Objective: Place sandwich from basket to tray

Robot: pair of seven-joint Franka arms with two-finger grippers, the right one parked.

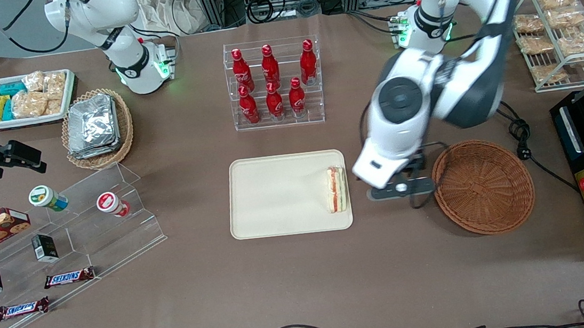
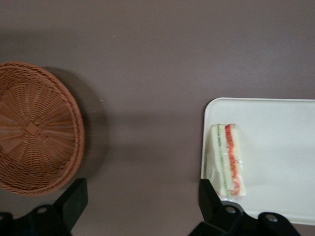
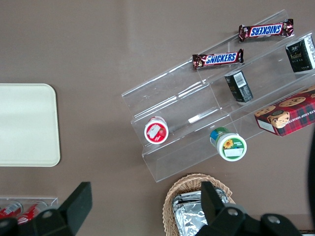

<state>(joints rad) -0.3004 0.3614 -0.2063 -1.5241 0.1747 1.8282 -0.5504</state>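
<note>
Sandwich lying on tray, at the rim nearest basket, cut edge with red and pale layers showing; basket looks empty. Transfer judged done, so step in hand is the retreat: best lifted straight up and clear, no sideways sweep toward tray rim, no brushing the wedge, which sits close to the edge and could be nudged off. Gripper above bare table, between basket and tray, touching neither. Fingers wide apart, nothing between them, nothing gripped. Sandwich just beside one finger in wrist view, apart from it as far as can be judged; basket near the other finger.
</note>
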